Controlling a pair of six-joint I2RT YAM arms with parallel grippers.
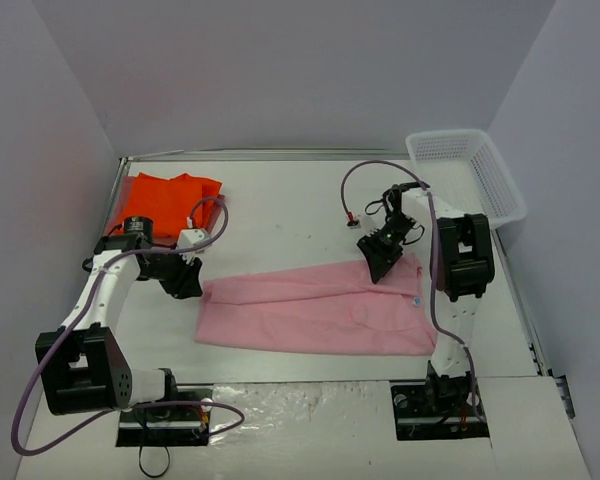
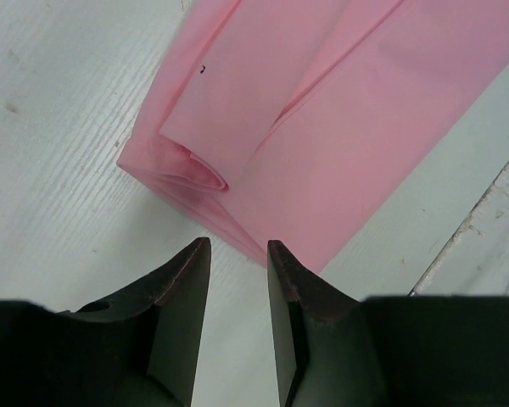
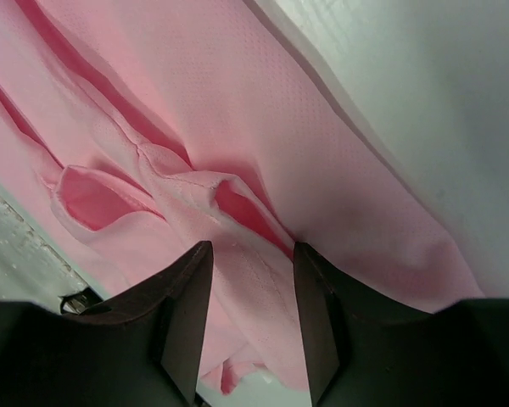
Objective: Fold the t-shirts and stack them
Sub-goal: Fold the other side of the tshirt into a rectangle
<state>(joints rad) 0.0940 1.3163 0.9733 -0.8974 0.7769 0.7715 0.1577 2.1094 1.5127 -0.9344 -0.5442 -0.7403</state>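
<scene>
A light pink t-shirt (image 1: 310, 310) lies folded lengthwise into a long band across the middle of the table. A bright orange t-shirt (image 1: 165, 200) lies folded at the back left. My left gripper (image 1: 188, 288) is raised at the pink shirt's left end. In the left wrist view it (image 2: 237, 246) is open, with bare table between its fingers, and the shirt's folded corner (image 2: 195, 170) lies just ahead. My right gripper (image 1: 380, 268) hovers over the shirt's right end at the back edge. In the right wrist view it (image 3: 253, 248) is open, above rumpled pink cloth (image 3: 237, 195).
A white mesh basket (image 1: 500, 185) stands at the back right corner. A purple cable with a small red plug (image 1: 352, 218) hangs near the right arm. Grey walls close in the table on three sides, and the arm bases stand at the front edge.
</scene>
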